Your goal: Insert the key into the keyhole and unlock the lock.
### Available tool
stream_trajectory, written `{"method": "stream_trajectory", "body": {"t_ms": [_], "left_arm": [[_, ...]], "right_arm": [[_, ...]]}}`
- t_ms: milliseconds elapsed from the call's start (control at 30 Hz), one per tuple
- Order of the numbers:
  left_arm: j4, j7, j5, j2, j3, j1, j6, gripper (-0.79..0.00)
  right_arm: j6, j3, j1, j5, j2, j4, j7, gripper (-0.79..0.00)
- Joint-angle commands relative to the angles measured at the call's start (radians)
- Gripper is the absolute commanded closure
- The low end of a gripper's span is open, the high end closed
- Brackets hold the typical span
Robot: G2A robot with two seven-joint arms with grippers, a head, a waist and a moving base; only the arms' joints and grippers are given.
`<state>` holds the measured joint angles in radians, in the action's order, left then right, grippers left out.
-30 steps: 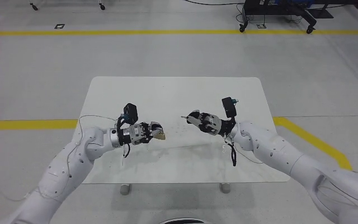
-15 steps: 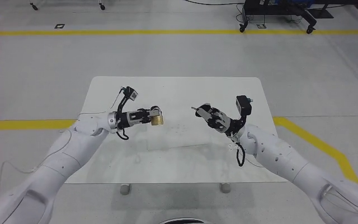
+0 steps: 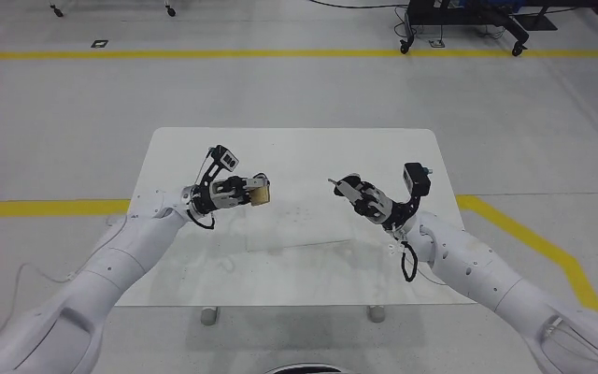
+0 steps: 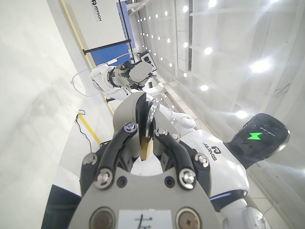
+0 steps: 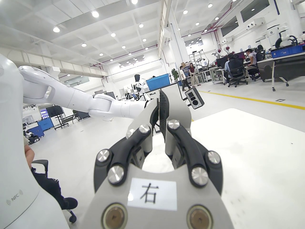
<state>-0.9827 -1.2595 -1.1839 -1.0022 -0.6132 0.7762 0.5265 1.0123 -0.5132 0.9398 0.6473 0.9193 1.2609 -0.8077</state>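
Insertion is not yet begun.

Top view: left gripper [image 3: 252, 191] clamps a brass padlock [image 3: 263, 194]. The right gripper [image 3: 346, 186] pinches a slim metal key [image 3: 333, 180]. The two are well apart above the white table [image 3: 299, 150].

Left wrist view: ribbed pads [image 4: 140, 106] grip the lock's silver shackle.

Right wrist view: fingertips [image 5: 163, 110] are pressed together, hiding the key.

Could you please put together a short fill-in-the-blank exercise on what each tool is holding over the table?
1. The left tool is shut on a brass ____.
2. The right tool is shut on a slim metal ____.
3. The two held things are apart from each other, both above the white ____.

Missing words: lock; key; table.
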Motion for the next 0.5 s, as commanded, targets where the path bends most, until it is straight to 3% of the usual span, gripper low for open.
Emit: {"method": "stream_trajectory", "body": {"t_ms": [0, 67, 200, 333, 467], "left_arm": [[-0.019, 0.115, 0.047, 0.004, -0.014, 0.023, -0.001, 0.0], [-0.049, 0.192, 0.038, 0.011, -0.034, 0.054, -0.06, 0.0], [-0.115, 0.324, 0.149, 0.031, -0.047, 0.082, -0.266, 0.0], [-0.204, 0.386, 0.158, 0.042, -0.068, 0.106, -0.452, 0.0], [-0.253, 0.398, 0.132, 0.035, -0.079, 0.114, -0.546, 0.0]], "right_arm": [[-0.026, -0.002, 0.002, 0.01, 0.0, 0.002, 0.038, 0.0], [-0.047, -0.012, -0.003, 0.039, -0.002, 0.027, 0.129, 0.0], [-0.105, -0.053, 0.025, 0.018, -0.016, 0.082, 0.244, 0.0], [-0.172, -0.103, 0.074, 0.055, -0.037, 0.151, 0.328, 0.0], [-0.257, -0.154, 0.135, 0.082, -0.057, 0.216, 0.385, 0.0]]}}
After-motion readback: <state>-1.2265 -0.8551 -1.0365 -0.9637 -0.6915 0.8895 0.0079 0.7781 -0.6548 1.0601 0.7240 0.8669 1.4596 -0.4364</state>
